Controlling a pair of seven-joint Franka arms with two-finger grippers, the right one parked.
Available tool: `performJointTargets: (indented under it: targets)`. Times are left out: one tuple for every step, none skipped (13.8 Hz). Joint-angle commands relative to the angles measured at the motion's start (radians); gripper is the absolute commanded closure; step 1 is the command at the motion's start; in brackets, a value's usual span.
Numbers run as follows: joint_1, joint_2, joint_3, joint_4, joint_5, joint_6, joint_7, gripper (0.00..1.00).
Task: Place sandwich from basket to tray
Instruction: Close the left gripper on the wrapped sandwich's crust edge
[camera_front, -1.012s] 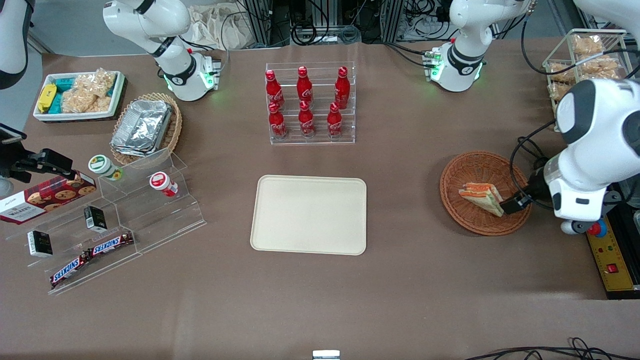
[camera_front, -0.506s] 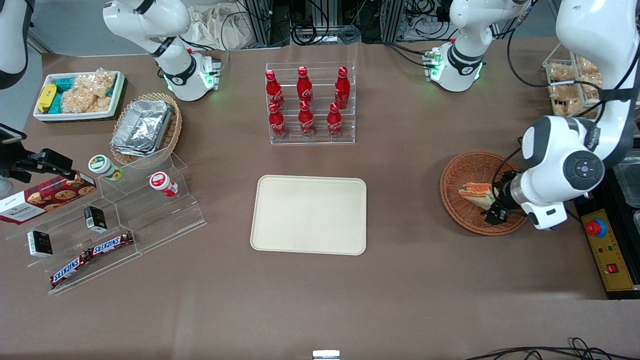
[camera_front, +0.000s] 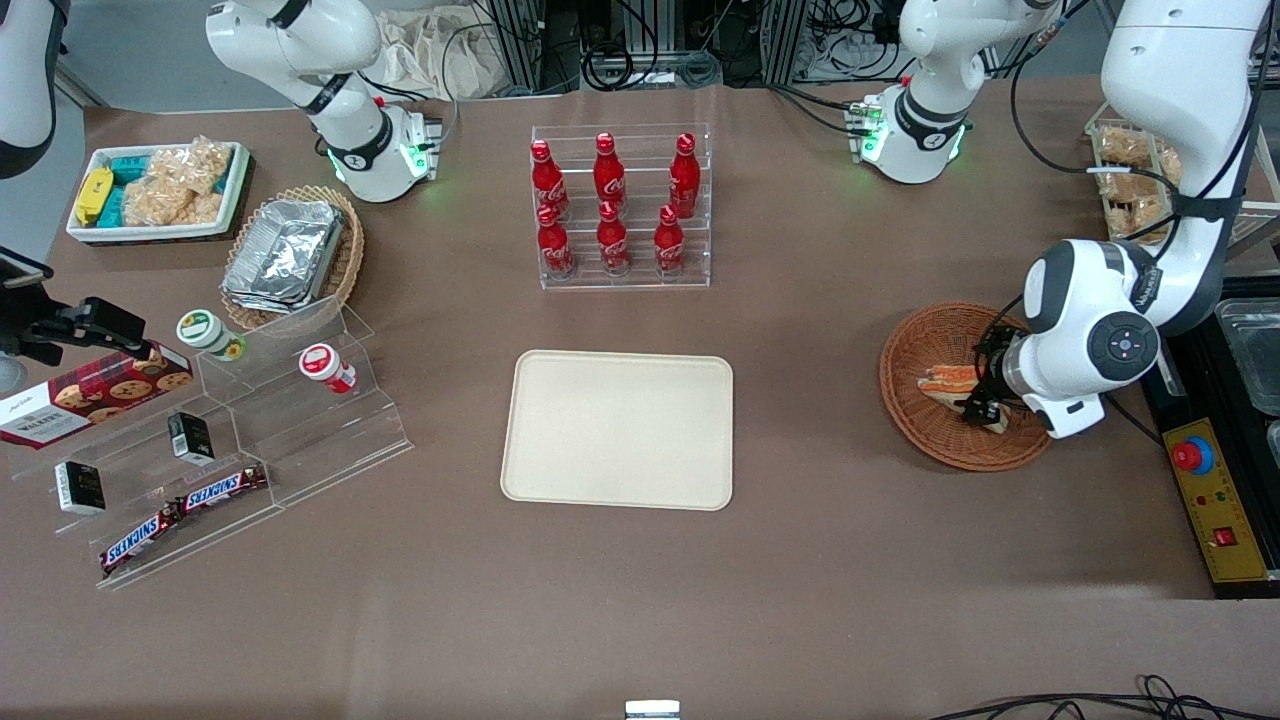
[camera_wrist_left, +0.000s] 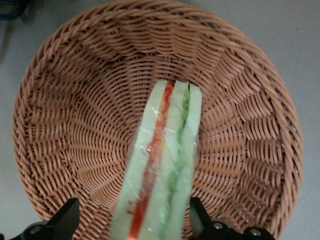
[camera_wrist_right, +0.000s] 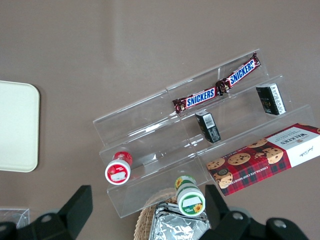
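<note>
One sandwich (camera_wrist_left: 162, 165), open fingers (camera_wrist_left: 65, 220) astride.

Six red cola bottles (camera_front: 612, 210) in a clear rack, foil containers (camera_front: 285, 253) in a tan basket, Snickers bars (camera_front: 183, 510) and cookie box (camera_front: 88, 393) on clear steps.

The working arm is lowering over the basket (camera_front: 940, 420), bringing the gripper (camera_wrist_left: 134, 220) down to the sandwich (camera_wrist_left: 162, 170); its fingers (camera_wrist_left: 67, 216) are now spread, straddling the wedge.
</note>
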Motion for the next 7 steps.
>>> performJointTargets:
  targets:
    - [0.006, -0.001, 0.008, -0.011, 0.02, -0.001, -0.025, 0.01]
    - [0.006, 0.016, 0.01, -0.01, 0.02, 0.001, -0.028, 0.01]
    - [0.006, 0.028, 0.013, -0.008, 0.021, 0.004, -0.03, 0.05]
    - [0.006, 0.04, 0.013, -0.002, 0.021, 0.004, -0.031, 0.19]
    - [0.006, 0.042, 0.013, 0.001, 0.024, 0.004, -0.031, 0.4]
    - [0.005, 0.044, 0.013, 0.004, 0.049, 0.002, -0.028, 0.69]
    - [0.005, 0.042, 0.011, 0.015, 0.078, -0.002, -0.03, 0.97]
